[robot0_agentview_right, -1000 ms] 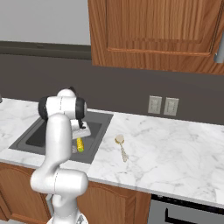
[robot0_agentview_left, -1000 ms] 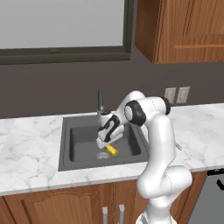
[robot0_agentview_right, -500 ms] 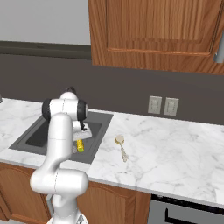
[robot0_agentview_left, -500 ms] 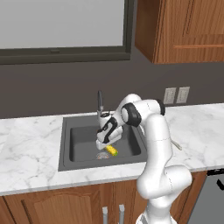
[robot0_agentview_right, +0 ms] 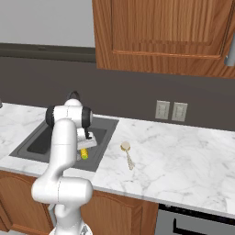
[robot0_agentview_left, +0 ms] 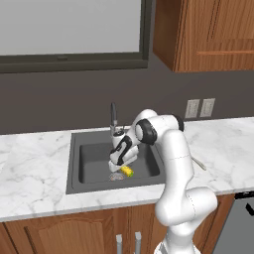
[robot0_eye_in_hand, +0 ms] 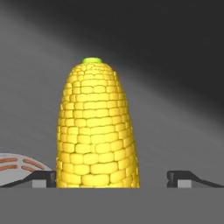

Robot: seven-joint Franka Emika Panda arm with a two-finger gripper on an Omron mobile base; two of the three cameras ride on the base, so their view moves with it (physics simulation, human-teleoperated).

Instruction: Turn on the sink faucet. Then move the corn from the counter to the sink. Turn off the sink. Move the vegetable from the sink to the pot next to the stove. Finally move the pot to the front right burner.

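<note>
Two dark fingertips (robot0_eye_in_hand: 43, 177) stand far apart at the bottom of the hand view, one on each side of the corn (robot0_eye_in_hand: 97, 129), so the jaws are spread wide. The left tip sits right against the cob's flank at its wide end, while the right tip stands apart from it with bare basin floor between; whether the left tip actually presses the kernels cannot be told. Nothing is clamped.

The corn lies on the dark floor of the sink (robot0_agentview_left: 89, 163), its green end pointing away from the hand. In the left base view the cob (robot0_agentview_left: 128, 171) shows as a small yellow shape just under the gripper (robot0_agentview_left: 119, 166), beside the round metal drain (robot0_agentview_left: 116, 176). A slice of that drain also shows at the lower left of the hand view, just beyond the left fingertip.

From the right base view the corn (robot0_agentview_right: 84, 153) sits near the basin's front right corner, partly hidden by the white arm. The sink faucet (robot0_agentview_left: 113, 119) rises behind the basin, just behind the arm's wrist. A spoon (robot0_agentview_right: 127, 153) lies on the counter (robot0_agentview_right: 183, 156) to the right of the sink.
</note>
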